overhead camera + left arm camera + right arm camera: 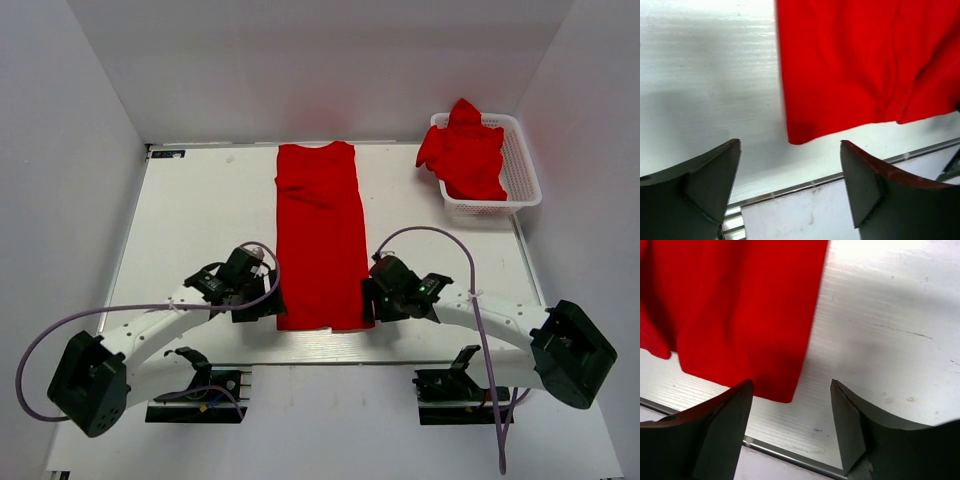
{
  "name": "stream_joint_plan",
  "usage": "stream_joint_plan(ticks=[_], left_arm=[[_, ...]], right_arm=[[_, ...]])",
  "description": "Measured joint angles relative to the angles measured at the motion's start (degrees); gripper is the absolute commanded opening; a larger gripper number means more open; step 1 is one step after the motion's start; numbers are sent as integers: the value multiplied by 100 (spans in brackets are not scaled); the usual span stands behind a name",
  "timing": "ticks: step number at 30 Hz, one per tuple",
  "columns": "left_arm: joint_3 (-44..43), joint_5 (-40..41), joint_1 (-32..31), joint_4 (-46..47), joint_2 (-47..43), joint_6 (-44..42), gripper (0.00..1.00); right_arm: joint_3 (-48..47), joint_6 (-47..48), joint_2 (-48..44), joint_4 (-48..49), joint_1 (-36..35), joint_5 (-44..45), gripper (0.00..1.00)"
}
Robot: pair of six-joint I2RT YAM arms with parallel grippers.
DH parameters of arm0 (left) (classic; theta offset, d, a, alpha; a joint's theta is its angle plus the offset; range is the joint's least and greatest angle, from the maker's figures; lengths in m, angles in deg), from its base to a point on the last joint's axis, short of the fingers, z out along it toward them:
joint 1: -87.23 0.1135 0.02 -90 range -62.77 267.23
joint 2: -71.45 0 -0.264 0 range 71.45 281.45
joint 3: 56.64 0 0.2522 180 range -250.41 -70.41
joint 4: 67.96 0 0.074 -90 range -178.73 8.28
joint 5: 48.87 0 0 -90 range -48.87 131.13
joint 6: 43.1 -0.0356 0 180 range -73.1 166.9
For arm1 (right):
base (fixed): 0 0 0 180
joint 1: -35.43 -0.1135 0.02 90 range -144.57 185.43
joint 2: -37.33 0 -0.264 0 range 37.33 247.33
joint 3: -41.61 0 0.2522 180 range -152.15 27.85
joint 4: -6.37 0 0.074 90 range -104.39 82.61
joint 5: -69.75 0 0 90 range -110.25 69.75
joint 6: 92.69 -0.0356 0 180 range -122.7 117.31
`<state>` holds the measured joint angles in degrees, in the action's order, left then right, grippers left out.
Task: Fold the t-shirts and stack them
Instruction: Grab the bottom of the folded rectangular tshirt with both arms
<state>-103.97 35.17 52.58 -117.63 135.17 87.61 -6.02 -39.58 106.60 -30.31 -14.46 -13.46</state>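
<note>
One t-shirt [318,240] lies flat in the middle of the surface [200,210], narrowed to a long strip. Collar at the far end, hem close to the near edge. Sleeves look tucked in, so I judge the lengthwise folds done and the cross fold due next.

Left gripper [268,303] sits low at the hem's left corner, right gripper [372,300] at the right one, mirrored. The placement makes sense: take both corners together and the hem should lift level, without skew.

Left wrist view: jaws wide apart, nothing between them, left hem corner [800,132] just ahead of the gap. Right wrist view: jaws apart too, also empty, right hem corner [782,390] just ahead and a little off to one side. Neither has hold of cloth yet.

Spare t-shirts [465,155] are heaped in the white basket [525,170] at the far right, well apart from the work.

Risk as I see it: a jaw pinching only the top layer of the strip.
</note>
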Motion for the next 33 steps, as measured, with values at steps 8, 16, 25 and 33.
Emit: stream_joint_plan(ticks=[8, 16, 25, 33], left_arm=[[280, 55, -271, 275, 70, 232, 76], [376, -55, -468, 887, 470, 258, 51], [437, -111, -586, 1154, 656, 411, 0], [33, -61, -599, 966, 577, 280, 0]], right_arm=[[0, -39, 258, 299, 0, -105, 50], [-11, -39, 568, 570, 7, -214, 33], [-9, -24, 610, 614, 11, -271, 0], [-138, 4, 564, 411, 17, -155, 0]])
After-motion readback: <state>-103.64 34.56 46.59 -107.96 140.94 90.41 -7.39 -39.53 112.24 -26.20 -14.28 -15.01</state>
